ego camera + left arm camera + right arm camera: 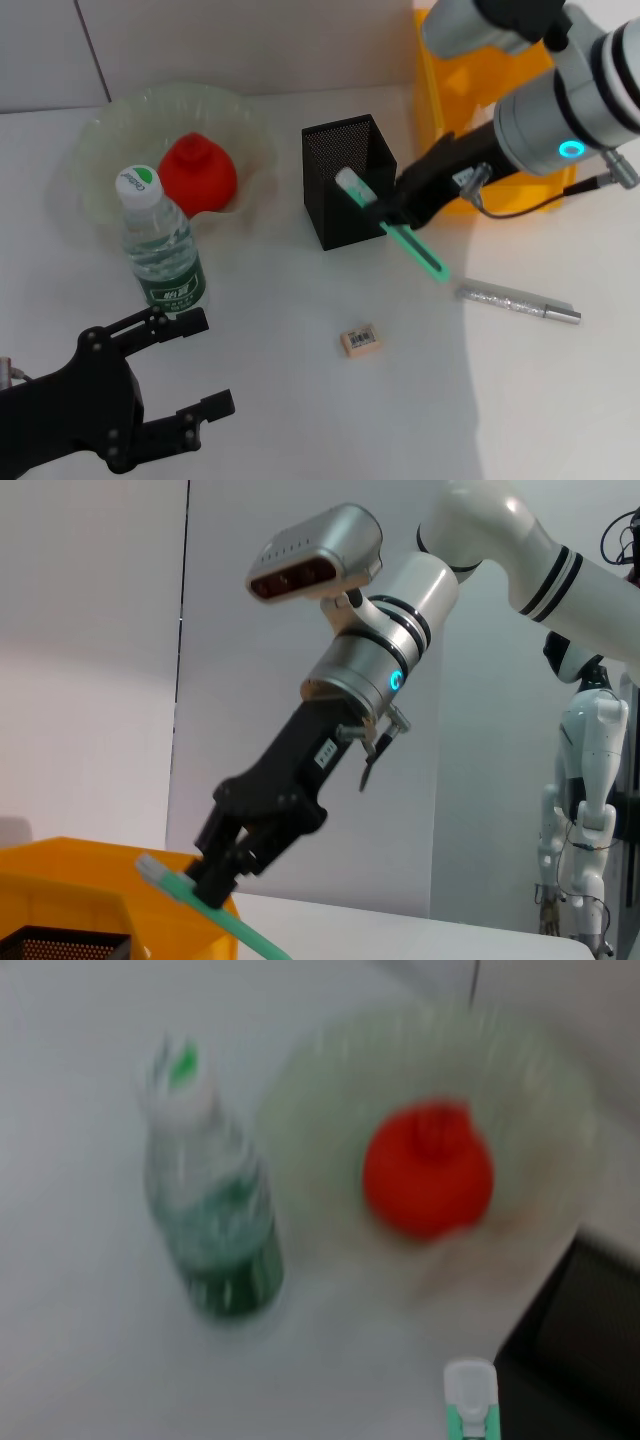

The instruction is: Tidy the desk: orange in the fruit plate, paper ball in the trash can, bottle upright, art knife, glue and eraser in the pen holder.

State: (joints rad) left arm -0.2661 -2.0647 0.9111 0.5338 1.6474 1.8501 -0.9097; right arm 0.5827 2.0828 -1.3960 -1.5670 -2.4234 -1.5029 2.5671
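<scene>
Left gripper (195, 365): black, low at the table's near left corner, jaws spread wide, holding nothing.

Eraser (360, 341): small, tan, labelled, flat on the table (300, 420) toward the near edge, about midway across, apart from everything else.

Silver glue stick or pen-like tube (518, 302): lying flat on the right part of the table, well clear of the pen holder.

Water bottle (160, 240): clear plastic, green label, white-and-green cap, standing upright on the left side, just in front of the fruit plate. Also seen upright in the right wrist view (210, 1210).

Art knife (405, 237): green and white, tilted, its white end over the pen holder's open top, its green end pointing down toward the near right. Pinched mid-length by the right gripper.

Right gripper (385, 212): black, jaws closed on the art knife, just beside the pen holder's right wall; the same grip shows in the left wrist view (210, 875).

Pen holder (335, 195): black mesh, square, upright, mid-table.

Orange (198, 173): red, resting in the fruit plate.

Fruit plate (100, 130): translucent, wavy-rimmed, far left part of the table.

Yellow bin (440, 90): at the far right edge, behind the right arm.
</scene>
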